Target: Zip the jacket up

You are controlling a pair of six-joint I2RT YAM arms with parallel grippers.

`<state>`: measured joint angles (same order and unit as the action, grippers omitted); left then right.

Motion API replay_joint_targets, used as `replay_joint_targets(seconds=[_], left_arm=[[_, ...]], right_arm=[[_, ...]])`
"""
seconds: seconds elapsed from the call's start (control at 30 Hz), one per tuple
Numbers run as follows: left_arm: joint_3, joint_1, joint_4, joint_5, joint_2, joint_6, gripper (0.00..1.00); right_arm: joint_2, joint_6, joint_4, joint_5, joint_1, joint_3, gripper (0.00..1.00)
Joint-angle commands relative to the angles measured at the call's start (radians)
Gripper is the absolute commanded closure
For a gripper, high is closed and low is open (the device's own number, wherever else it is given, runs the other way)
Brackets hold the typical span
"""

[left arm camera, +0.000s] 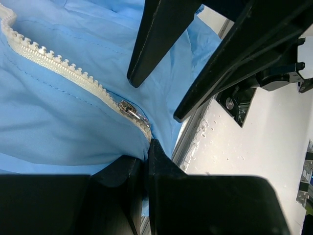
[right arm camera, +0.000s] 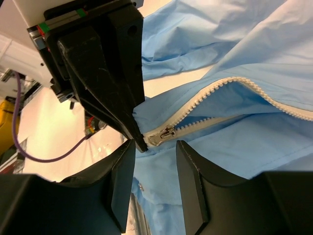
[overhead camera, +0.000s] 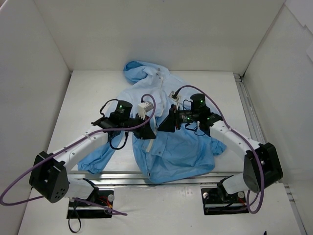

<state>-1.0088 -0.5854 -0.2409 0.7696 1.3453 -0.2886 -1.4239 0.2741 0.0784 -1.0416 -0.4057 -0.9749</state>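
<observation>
The light-blue jacket [overhead camera: 183, 147] lies spread on the white table, hood toward the back wall. Its white zipper [right arm camera: 222, 88] runs open in a V above the metal slider [right arm camera: 164, 134], which sits near the hem. My left gripper [left arm camera: 145, 152] is shut on the jacket's hem fabric just below the slider [left arm camera: 131, 109]. My right gripper [right arm camera: 155, 147] is open, its fingertips on either side of the slider. In the top view the left gripper [overhead camera: 148, 131] and right gripper [overhead camera: 164, 123] meet over the jacket's middle.
White walls enclose the table on three sides. A metal rail [overhead camera: 117, 175] runs along the near edge under the jacket's hem. Purple cables [overhead camera: 161, 98] loop above both wrists. The right arm's base [left arm camera: 239, 100] stands beyond the rail.
</observation>
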Motion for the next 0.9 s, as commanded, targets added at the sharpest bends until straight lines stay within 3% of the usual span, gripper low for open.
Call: replay_joint_targets(seconds=[0.0, 0.3, 0.63, 0.73, 0.87], left_arm=[[-0.083, 0.009, 0.071, 0.036, -0.012, 0.012, 1.00], [-0.100, 0.009, 0.064, 0.066, -0.008, -0.001, 1.00], [-0.094, 0.009, 0.063, 0.066, -0.032, -0.004, 1.00], [-0.088, 0.009, 0.064, 0.066, -0.037, -0.006, 1.00], [-0.088, 0.018, 0.061, 0.063, -0.032, -0.004, 1.00]], right_arm=[[0.072, -0.030, 0.001, 0.101, -0.027, -0.010, 0.64], [0.126, -0.056, -0.037, 0.334, -0.107, 0.002, 0.63], [0.129, -0.067, -0.060, 0.396, -0.131, 0.007, 0.65], [0.129, -0.067, -0.062, 0.384, -0.139, 0.008, 0.69], [0.140, -0.065, -0.065, 0.371, -0.145, 0.008, 0.82]])
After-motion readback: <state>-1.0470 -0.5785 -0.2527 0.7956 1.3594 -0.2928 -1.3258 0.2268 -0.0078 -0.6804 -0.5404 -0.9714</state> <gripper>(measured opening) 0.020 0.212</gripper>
